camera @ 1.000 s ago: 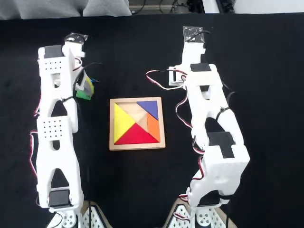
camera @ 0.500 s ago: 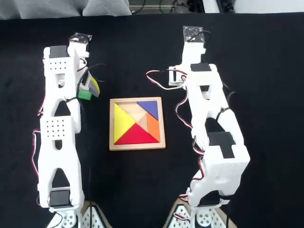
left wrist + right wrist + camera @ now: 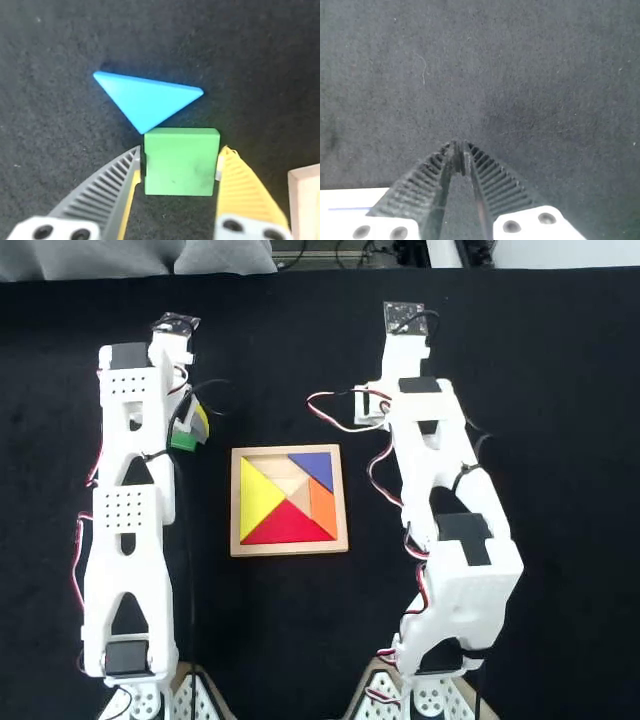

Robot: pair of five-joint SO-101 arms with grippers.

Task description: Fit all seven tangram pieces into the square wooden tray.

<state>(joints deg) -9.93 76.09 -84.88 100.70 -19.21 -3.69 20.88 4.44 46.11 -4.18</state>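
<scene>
My left hand [image 3: 180,152] was closing on the green square [image 3: 181,167], one grey finger [image 3: 117,175] and one yellow finger [image 3: 240,182] at its opposite sides. The square rested on the counter [image 3: 60,125]. A light blue triangle [image 3: 146,97] lay on the counter just beyond the square, its tip appearing to touch the square's far edge. A corner of the tray [image 3: 305,200] showed just beside my yellow finger.

From above, the green square [image 3: 183,439] sat left of the tray [image 3: 289,549], near its far left corner. The tray lay between my two arms. It held a yellow triangle [image 3: 258,498] on the left, a red triangle [image 3: 288,528] along the near side, an orange piece [image 3: 322,508] on the right and a dark blue triangle [image 3: 315,467] in the far right corner. A pale patch [image 3: 290,485] of wood showed among them.

My right hand [image 3: 457,157] had its fingers pressed together with nothing between them, over bare black counter [image 3: 545,75] close beside the tray.
</scene>
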